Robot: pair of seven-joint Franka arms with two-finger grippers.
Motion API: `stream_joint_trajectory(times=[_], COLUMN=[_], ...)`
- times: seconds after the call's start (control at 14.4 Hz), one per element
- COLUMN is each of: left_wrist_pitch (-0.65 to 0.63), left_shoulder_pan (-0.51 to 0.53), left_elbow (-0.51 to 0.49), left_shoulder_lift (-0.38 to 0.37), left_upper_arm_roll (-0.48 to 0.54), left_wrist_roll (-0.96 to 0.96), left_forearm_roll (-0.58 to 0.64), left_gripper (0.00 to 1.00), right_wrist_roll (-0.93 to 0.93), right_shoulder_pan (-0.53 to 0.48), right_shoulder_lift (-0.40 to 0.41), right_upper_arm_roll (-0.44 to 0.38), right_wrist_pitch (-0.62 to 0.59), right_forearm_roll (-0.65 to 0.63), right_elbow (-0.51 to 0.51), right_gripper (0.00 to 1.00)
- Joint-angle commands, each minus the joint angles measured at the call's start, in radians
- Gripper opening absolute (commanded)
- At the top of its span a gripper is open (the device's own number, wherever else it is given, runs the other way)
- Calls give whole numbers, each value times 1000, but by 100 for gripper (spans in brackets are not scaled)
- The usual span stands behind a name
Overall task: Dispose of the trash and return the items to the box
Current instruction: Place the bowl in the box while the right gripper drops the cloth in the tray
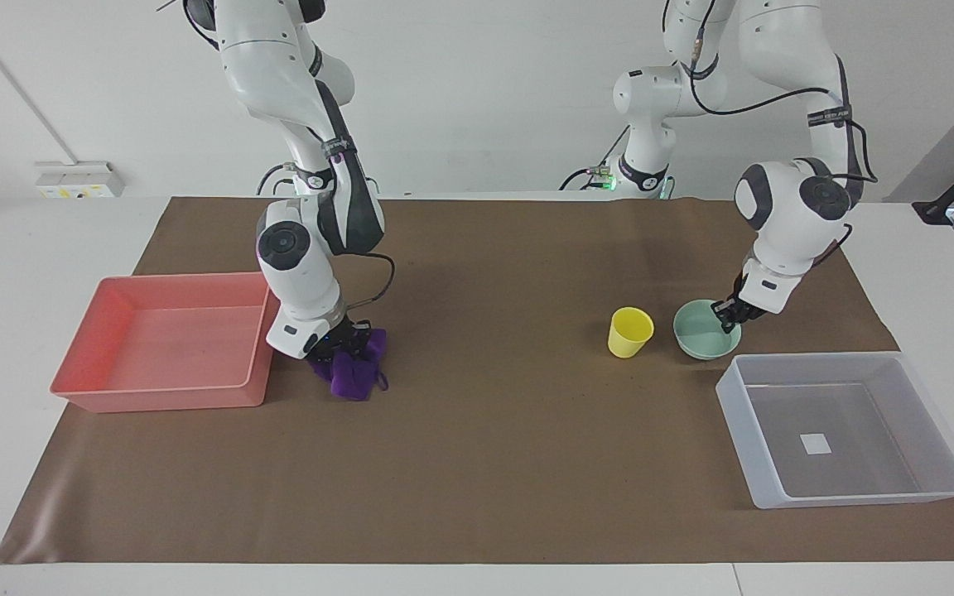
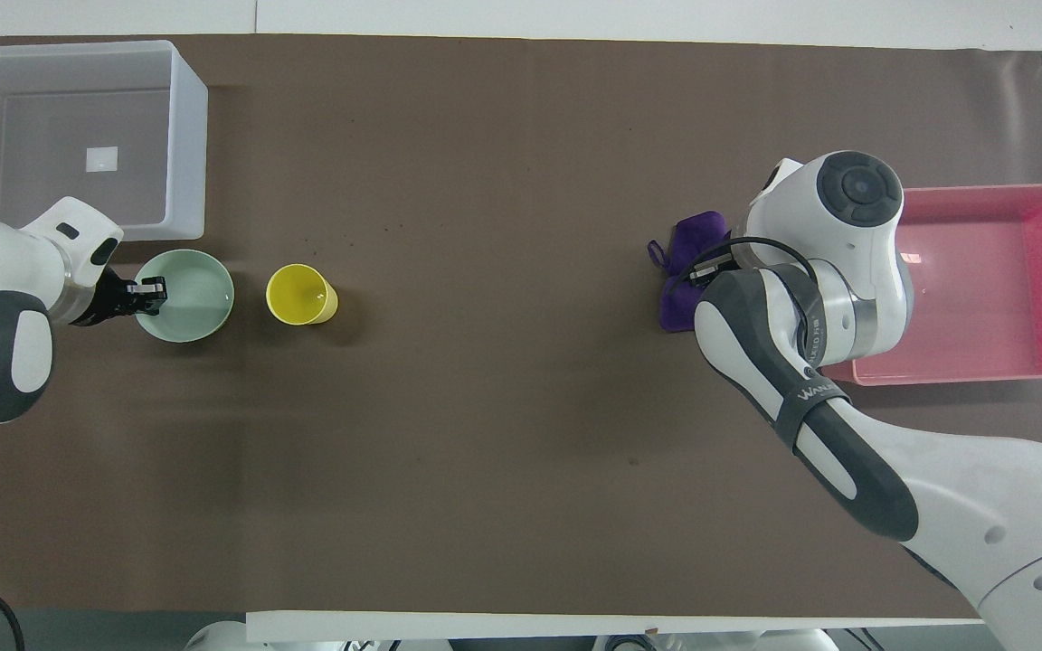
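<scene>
While the right end effector (image 1: 343, 344) presses closed into the purple trash (image 1: 357, 371) beside the pink tray (image 1: 164, 397), the left end effector (image 1: 726, 316) pinches the mint bowl (image 1: 702, 341) rim near the box (image 1: 850, 495).

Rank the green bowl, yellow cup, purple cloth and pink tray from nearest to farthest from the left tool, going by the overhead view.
1. Green bowl: the left tool is at its rim.
2. Yellow cup: beside the bowl.
3. Purple cloth: under the right tool.
4. Pink tray: at the right arm's end.
</scene>
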Motion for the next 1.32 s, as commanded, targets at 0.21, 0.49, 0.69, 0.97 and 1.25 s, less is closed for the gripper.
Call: stream_joint_trajectory(times=[0.21,0.49,0.69,0.97,1.25], left_wrist_pitch=[-339,-296,-237,-22,94], left_shoulder_pan=[8,45,117,129,140], left_elbow=[215,505,705,705,667], left_shoulder_lift=[-100,132,349,511,541], left_upper_arm_roll=[9,21,21,28,40], left_wrist_roll=[4,-10,-10,-29,-26], left_forearm_roll=[2,-48,-94,-84,-78], left_gripper=[0,0,0,0,64], right_wrist_roll=[11,8,-13,-148,-214], right_shoulder_pan=[-52,-135,-230,-363,-434], right_shoulder_lift=[-139,-257,-312,-337,-339], right_upper_arm_roll=[1,-2,-3,-3,-3], right_wrist_pitch=[-347,-499,-539,-535,-449], right_forearm_roll=[9,-5,-8,-29,-67], right_elbow=[173,221,222,195,109], right_gripper=[0,0,0,0,0])
